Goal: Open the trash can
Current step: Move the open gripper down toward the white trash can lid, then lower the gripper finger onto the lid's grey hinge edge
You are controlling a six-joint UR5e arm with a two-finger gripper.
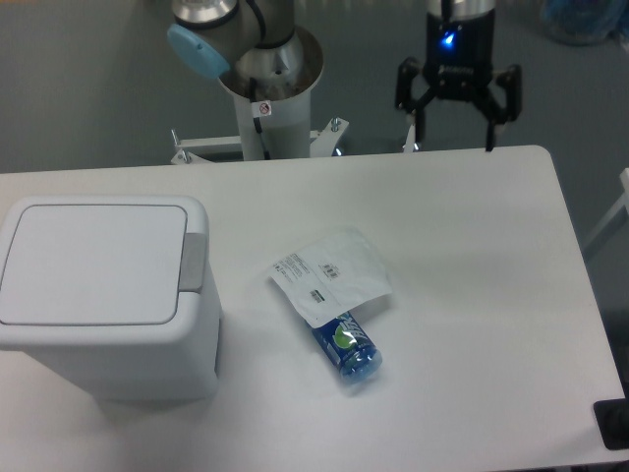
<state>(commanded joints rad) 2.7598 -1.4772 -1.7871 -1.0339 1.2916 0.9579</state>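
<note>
The trash can (108, 295) is a large white boxy bin at the left of the table, with its flat lid (93, 261) down and a grey push tab (194, 261) on its right edge. My gripper (450, 138) hangs at the far edge of the table, right of centre. It is far from the bin. Its black fingers (489, 108) are spread apart and hold nothing.
A white packet (332, 275) lies at the table's middle, partly over a blue bottle (349, 349) lying on its side. The arm's base column (267, 98) stands behind the far edge. A dark object (614, 423) sits at the right front corner.
</note>
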